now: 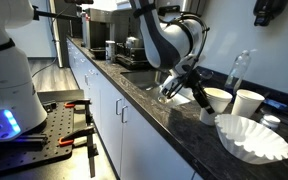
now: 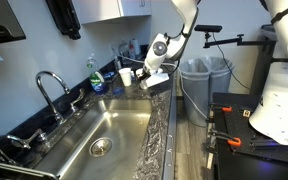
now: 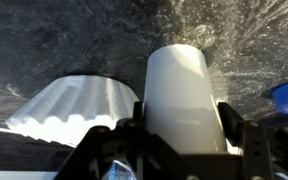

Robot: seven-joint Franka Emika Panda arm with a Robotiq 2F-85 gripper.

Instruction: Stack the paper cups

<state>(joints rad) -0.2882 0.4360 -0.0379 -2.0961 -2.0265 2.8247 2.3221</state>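
Grip: my claw [image 3: 184,132] straddles paper cup [image 3: 184,90], cannot tell if clamped | risk: skewed squeeze tips it onto coffee filters [image 3: 72,108] lower left.

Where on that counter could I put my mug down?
The bare counter between the sink and the gripper is free, along the front edge. Past the gripper it is crowded: the cups, the filters and a bottle stand close together.

Coffee filters [image 3: 74,105] crowd one side of the paper cup [image 3: 184,95]; counter [image 3: 84,40] beyond seems open.
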